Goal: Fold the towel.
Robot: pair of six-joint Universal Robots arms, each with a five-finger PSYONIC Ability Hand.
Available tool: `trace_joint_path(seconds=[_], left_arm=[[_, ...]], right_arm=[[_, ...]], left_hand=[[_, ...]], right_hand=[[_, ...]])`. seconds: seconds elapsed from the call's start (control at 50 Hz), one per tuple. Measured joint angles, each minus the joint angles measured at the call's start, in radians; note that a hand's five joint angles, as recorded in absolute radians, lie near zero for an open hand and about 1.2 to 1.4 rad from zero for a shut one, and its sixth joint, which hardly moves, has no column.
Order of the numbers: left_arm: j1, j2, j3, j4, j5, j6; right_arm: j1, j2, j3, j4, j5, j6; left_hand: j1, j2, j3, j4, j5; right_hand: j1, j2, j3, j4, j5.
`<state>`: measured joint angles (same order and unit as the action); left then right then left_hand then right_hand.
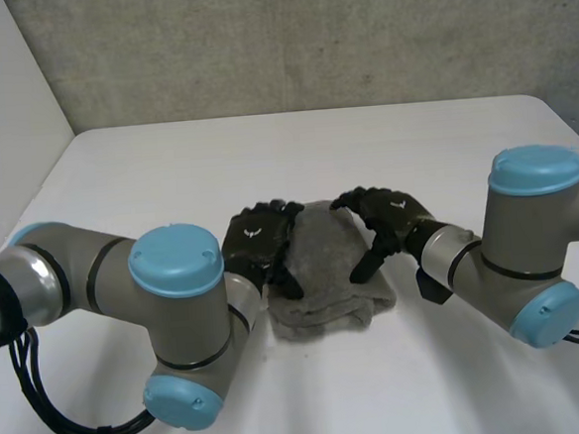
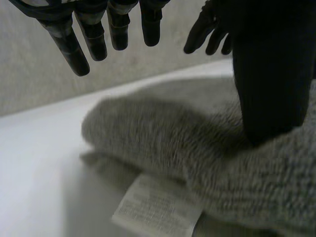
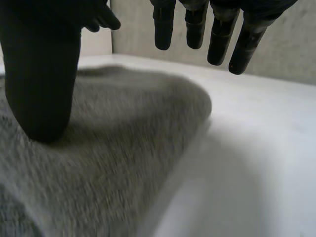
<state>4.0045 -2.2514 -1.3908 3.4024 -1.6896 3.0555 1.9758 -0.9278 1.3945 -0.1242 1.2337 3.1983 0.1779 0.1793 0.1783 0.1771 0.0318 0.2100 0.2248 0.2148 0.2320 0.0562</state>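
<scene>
A grey towel (image 1: 325, 274) lies folded into a small thick bundle in the middle of the white table (image 1: 167, 166). My left hand (image 1: 258, 241) rests at its left edge and my right hand (image 1: 391, 216) at its right edge, both facing inward. In the left wrist view the left hand (image 2: 66, 44) holds its fingers straight above the towel (image 2: 163, 138), while its thumb (image 2: 269, 79) presses on the cloth. A white label (image 2: 158, 210) sticks out beneath the fold. The right hand (image 3: 219, 42) likewise has straight fingers over the towel (image 3: 123, 143), thumb (image 3: 42, 79) resting on it. Neither hand grips cloth.
A grey concrete wall (image 1: 307, 37) runs behind the table, and a white wall (image 1: 2, 88) stands at the left. Bare table surface lies beyond the towel and on both sides of it. Both arms' elbows sit low near the table's front.
</scene>
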Motion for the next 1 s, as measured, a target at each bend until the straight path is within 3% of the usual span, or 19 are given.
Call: trace_joint_path(seconds=[0.16, 0.28, 0.46, 0.58, 0.66, 0.7, 0.82, 1.0], left_arm=[[0.031, -0.008, -0.057, -0.006, -0.001, 0.022], [0.043, 0.028, -0.088, -0.015, -0.002, 0.069], [0.062, 0.212, -0.07, -0.033, 0.002, 0.12], [0.121, 0.415, -0.014, -0.101, 0.004, 0.123], [0.15, 0.475, 0.014, -0.146, 0.006, 0.121], [0.214, 0.584, 0.079, -0.257, 0.022, 0.116], [0.303, 0.652, 0.119, -0.385, 0.112, 0.11], [0.356, 0.656, 0.119, -0.461, 0.202, 0.103]], right_arm=[[0.003, 0.051, -0.03, 0.026, 0.029, -0.139], [0.002, 0.017, -0.039, 0.047, 0.106, -0.209], [0.002, -0.138, -0.025, 0.046, 0.178, -0.167], [-0.013, -0.288, -0.029, 0.048, 0.249, -0.127], [-0.02, -0.311, -0.031, 0.051, 0.257, -0.133], [-0.067, -0.425, -0.041, 0.079, 0.282, -0.2], [-0.092, -0.495, -0.051, 0.114, 0.286, -0.258], [-0.091, -0.526, -0.047, 0.139, 0.284, -0.27]], left_hand=[[-0.003, -0.002, -0.002, -0.001, -0.003], [-0.003, -0.002, -0.002, -0.002, -0.003], [-0.004, -0.005, -0.004, -0.003, -0.003], [-0.001, -0.003, -0.002, 0.0, -0.003], [0.0, -0.003, -0.002, 0.0, -0.003], [0.0, -0.001, -0.001, 0.0, -0.003], [-0.004, -0.004, -0.004, -0.003, -0.003], [-0.004, -0.01, -0.009, -0.006, -0.003]], right_hand=[[0.0, 0.0, 0.0, 0.0, -0.005], [0.0, 0.0, 0.0, 0.0, -0.006], [0.0, 0.0, 0.0, 0.0, -0.007], [0.0, 0.0, 0.0, 0.0, -0.007], [0.0, 0.0, 0.0, 0.0, -0.007], [0.0, 0.0, 0.0, 0.0, -0.007], [0.0, 0.0, 0.0, 0.0, -0.008], [0.0, 0.0, 0.0, 0.0, -0.008]])
